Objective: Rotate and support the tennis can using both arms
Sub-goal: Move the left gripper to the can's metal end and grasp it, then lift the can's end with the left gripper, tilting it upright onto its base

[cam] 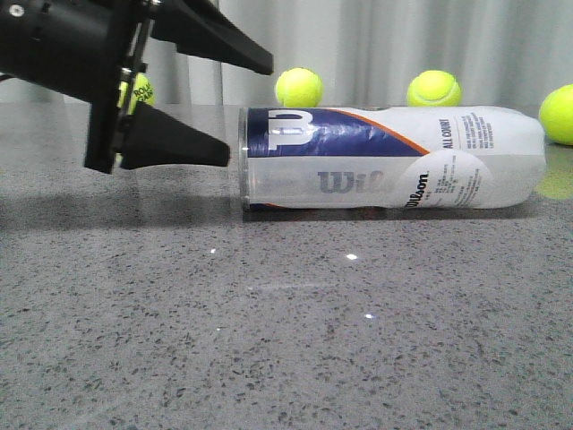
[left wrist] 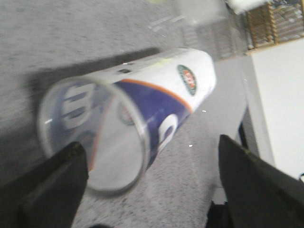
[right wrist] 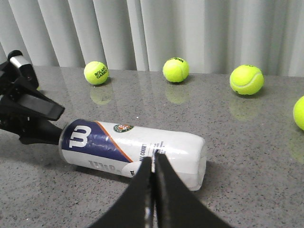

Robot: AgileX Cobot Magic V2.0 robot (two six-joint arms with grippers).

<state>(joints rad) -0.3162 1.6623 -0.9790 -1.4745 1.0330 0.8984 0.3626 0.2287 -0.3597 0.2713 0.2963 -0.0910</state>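
The tennis can (cam: 394, 157) lies on its side on the grey stone table (cam: 286, 340), navy W band to the left and white label to the right. My left gripper (cam: 251, 109) is open at the can's left end, one finger (cam: 224, 45) above it and the other (cam: 179, 148) level with it, apart from it. In the left wrist view the clear end (left wrist: 90, 137) of the can sits off to one side of the open left gripper (left wrist: 149, 145). My right gripper (right wrist: 153, 157) is shut and empty, its tips in front of the can's (right wrist: 133, 147) white label; contact cannot be told.
Several yellow-green tennis balls stand behind the can: one (cam: 298, 87) mid-back, one (cam: 434, 89) right of it, one (cam: 560, 114) at the right edge. A grey curtain (right wrist: 190, 28) closes the back. Off the table's end stands a white cabinet (left wrist: 280, 104).
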